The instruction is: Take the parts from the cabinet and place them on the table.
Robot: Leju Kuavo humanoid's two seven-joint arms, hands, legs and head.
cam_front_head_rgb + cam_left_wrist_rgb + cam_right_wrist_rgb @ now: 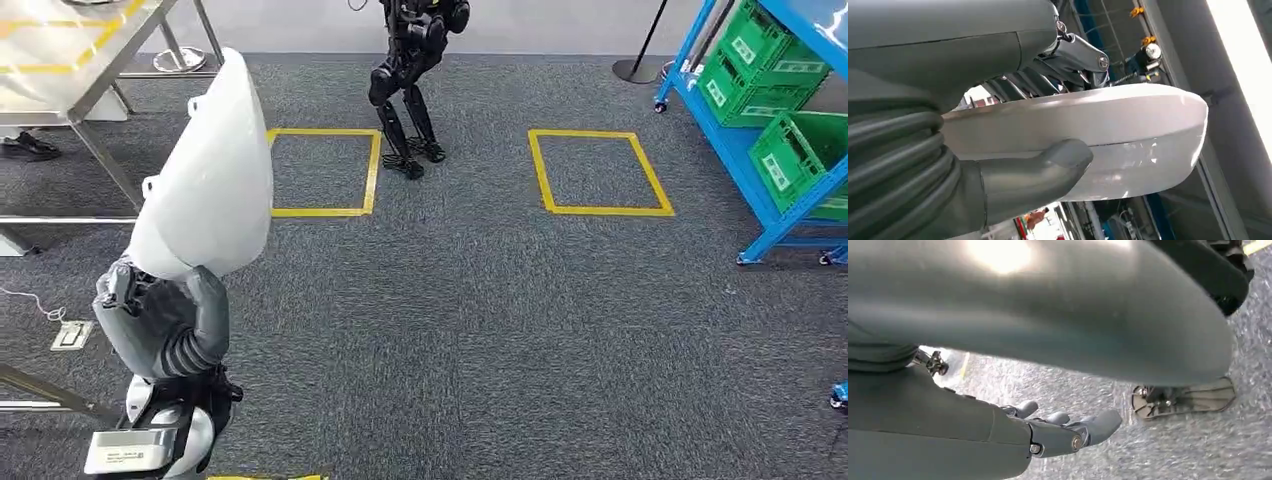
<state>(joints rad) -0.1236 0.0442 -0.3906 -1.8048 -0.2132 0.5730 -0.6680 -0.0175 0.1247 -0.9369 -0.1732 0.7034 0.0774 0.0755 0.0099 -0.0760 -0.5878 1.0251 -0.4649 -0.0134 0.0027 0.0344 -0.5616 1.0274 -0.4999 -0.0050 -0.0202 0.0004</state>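
Left wrist view: left hand (1013, 150) is gripping the white shell part (1108, 135), thumb under, dark fingers (1048, 80) over.
Head view is showing the part (210, 170) raised upright over grey carpet (480, 330), near the steel bench (70, 60). Right hand (1058, 432) is hanging with fingers extended, holding nothing.
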